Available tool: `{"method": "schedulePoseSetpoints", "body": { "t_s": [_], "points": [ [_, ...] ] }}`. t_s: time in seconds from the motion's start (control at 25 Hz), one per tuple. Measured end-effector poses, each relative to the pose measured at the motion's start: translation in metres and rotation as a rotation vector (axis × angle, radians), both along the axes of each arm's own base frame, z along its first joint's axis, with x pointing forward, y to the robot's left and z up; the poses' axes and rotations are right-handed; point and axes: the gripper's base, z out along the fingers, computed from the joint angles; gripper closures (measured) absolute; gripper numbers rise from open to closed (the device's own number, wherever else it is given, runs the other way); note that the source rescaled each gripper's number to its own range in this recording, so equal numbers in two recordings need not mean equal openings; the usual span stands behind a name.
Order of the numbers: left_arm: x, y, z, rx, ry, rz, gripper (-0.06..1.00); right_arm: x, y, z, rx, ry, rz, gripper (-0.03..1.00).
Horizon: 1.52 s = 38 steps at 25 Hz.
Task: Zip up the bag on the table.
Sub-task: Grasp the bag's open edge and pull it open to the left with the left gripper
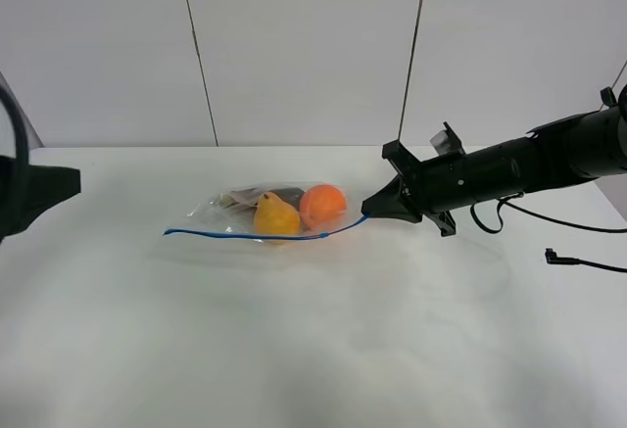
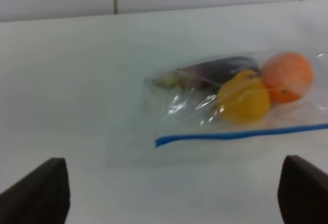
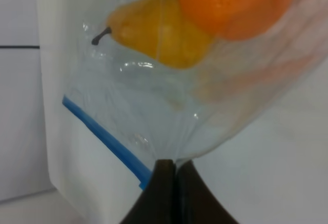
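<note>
Left gripper [image 2: 169, 196], at nine o'clock on the white table [image 1: 313, 350], hangs with jaws spread wide, holding nothing. The bag [image 1: 274, 214] lies flat at center, its blue zip strip [image 1: 257, 236] toward six o'clock. At its three o'clock corner, the right gripper [image 1: 370, 209] pinches the plastic beside the strip's end.

Just ahead of the right claw [image 1: 368, 214] lie an orange [image 1: 323, 205], then a yellow pear [image 1: 276, 216] and a dark aubergine [image 2: 220, 69]. Well behind the claw lies a black cable [image 1: 586, 263] with a small plug. A white panelled wall [image 1: 304, 46] stands beyond.
</note>
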Motion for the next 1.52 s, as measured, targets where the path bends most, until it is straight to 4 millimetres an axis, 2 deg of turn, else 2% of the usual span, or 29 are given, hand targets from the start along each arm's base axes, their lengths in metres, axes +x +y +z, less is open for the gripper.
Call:
{"method": "schedulePoseSetpoints", "body": {
  "t_s": [0.12, 0.24, 0.32, 0.52, 0.72, 0.8, 0.92, 1.28, 1.52],
  "points": [
    [0.015, -0.007, 0.014, -0.005, -0.018, -0.073, -0.06, -0.001, 0.0, 0.0, -0.007, -0.004, 0.011, 0.97],
    [0.026, -0.017, 0.017, -0.052, 0.008, -0.149, -0.06, -0.001, 0.0, 0.0, -0.008, -0.01, 0.028, 0.97],
    [0.03, -0.029, 0.011, -0.046, 0.044, -0.222, -0.06, -0.002, 0.001, 0.0, -0.006, -0.01, 0.039, 0.97],
    [0.029, -0.072, -0.006, 0.026, 0.112, -0.453, -0.05, -0.003, 0.001, 0.0, -0.007, -0.008, 0.049, 0.97],
    [0.029, -0.111, -0.036, 0.164, 0.21, -0.619, 0.01, -0.005, 0.002, 0.001, 0.008, 0.0, 0.07, 0.97],
    [0.032, -0.121, -0.051, 0.209, 0.274, -0.638, 0.03, -0.005, 0.002, 0.001, 0.008, 0.0, 0.072, 0.97],
    [0.039, -0.131, -0.061, 0.222, 0.323, -0.628, 0.04, -0.005, 0.002, 0.001, 0.007, 0.0, 0.073, 0.97],
    [0.058, -0.143, -0.071, 0.23, 0.318, -0.599, 0.05, -0.006, 0.003, 0.001, 0.01, -0.01, 0.093, 0.97],
    [0.088, -0.165, -0.071, 0.234, 0.313, -0.601, 0.05, -0.006, 0.003, 0.001, 0.013, -0.009, 0.096, 0.97]
  ]
}}
